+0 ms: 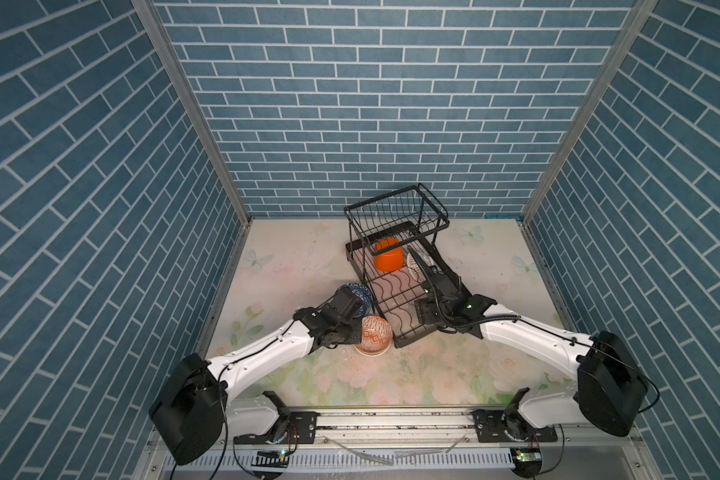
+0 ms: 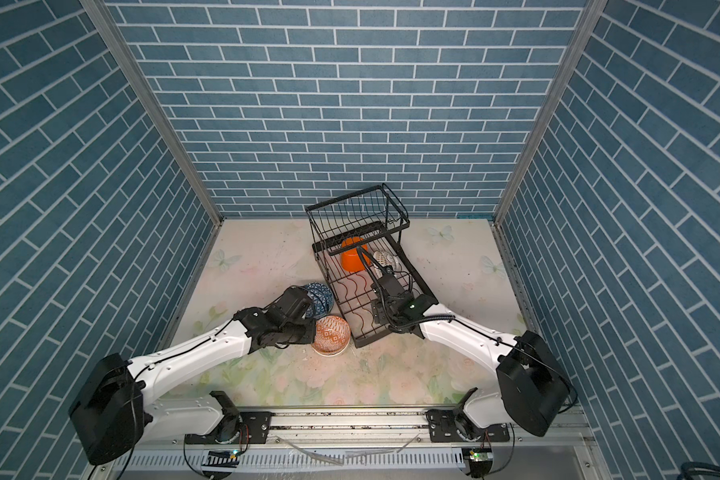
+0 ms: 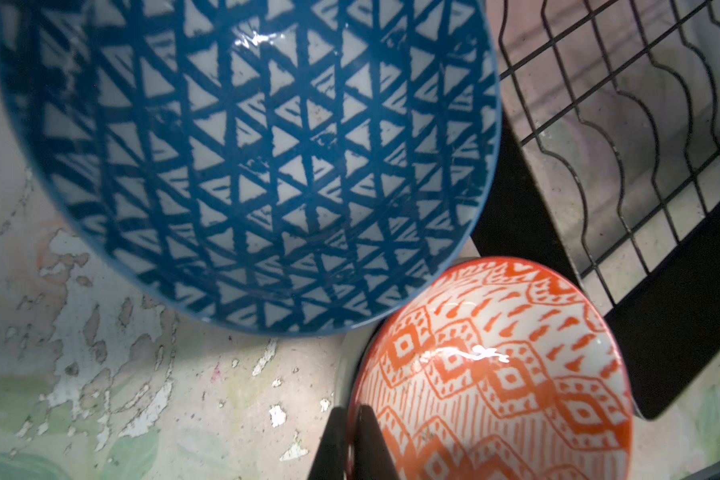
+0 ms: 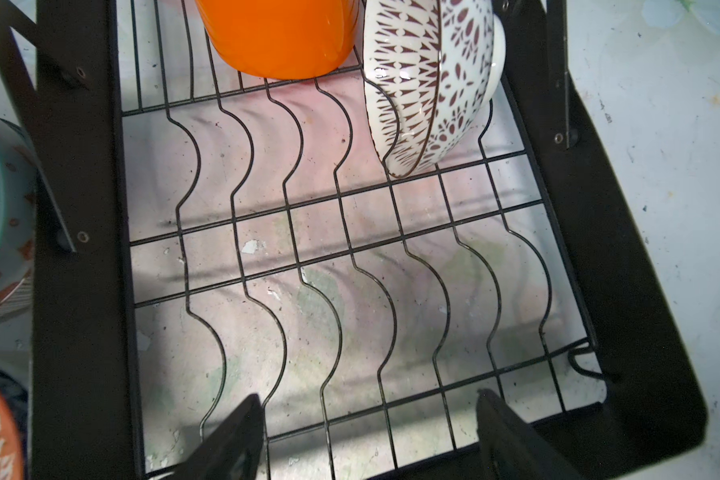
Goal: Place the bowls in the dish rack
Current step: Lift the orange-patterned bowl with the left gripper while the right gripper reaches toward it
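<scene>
The black wire dish rack [image 1: 408, 341] [image 2: 364, 343] stands slantwise mid-table. On its lower tray lie a plain orange bowl [image 1: 388, 258] [image 4: 279, 37] and a brown-patterned bowl [image 1: 415, 264] [image 4: 429, 83], tipped on edge. My right gripper [image 4: 368, 403] hangs open over the tray's near end, nothing between its fingers. Left of the rack, on the table, sit a blue triangle-patterned bowl [image 1: 360, 291] [image 3: 246, 158] and an orange-red patterned bowl [image 1: 376, 338] [image 3: 495, 374]. My left gripper [image 3: 352, 409] is shut on the orange-red bowl's rim, one finger inside and one outside.
A pale rim [image 1: 371, 353] shows under the orange-red bowl, as of another bowl beneath it. The rack's raised basket [image 1: 395, 212] stands at the far end. Blue brick walls close in the floral tabletop [image 1: 292, 266] on three sides.
</scene>
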Controlling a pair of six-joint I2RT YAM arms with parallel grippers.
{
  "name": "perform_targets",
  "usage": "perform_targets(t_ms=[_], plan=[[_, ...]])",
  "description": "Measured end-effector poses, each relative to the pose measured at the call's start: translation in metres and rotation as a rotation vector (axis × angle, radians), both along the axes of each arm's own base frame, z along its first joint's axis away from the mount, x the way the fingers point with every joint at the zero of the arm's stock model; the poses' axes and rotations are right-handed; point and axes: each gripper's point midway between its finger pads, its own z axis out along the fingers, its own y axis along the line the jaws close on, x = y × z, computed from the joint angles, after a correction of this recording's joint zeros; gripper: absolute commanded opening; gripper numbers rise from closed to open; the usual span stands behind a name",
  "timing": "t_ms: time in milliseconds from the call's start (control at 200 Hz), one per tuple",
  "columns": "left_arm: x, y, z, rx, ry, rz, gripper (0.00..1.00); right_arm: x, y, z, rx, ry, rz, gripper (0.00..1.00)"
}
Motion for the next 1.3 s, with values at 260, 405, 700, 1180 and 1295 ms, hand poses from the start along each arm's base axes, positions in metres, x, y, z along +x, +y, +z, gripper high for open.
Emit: perform_targets(t_ms=[260,405,700,1180,1295], plan=[[-0.002,0.0,0.009,-0.036,-0.034,-0.013,0.0,0.0,0.002,-0.001,0.0,0.007,0.004,0.8],[-0.003,-0.002,0.014,-0.058,-0.054,-0.026,0.0,0.0,0.004,0.001,0.011,0.01,0.011,0.8],[-0.002,-0.004,0.023,-0.085,-0.086,-0.042,0.0,-0.005,0.024,0.012,0.067,0.03,0.084,0.75],[0.0,-0.002,0.036,-0.099,-0.136,-0.043,0.0,-0.036,0.092,0.054,0.198,0.035,0.314,0.57],[0.0,-0.002,0.037,-0.101,-0.14,-0.041,0.0,-0.042,0.099,0.048,0.199,0.058,0.34,0.53]])
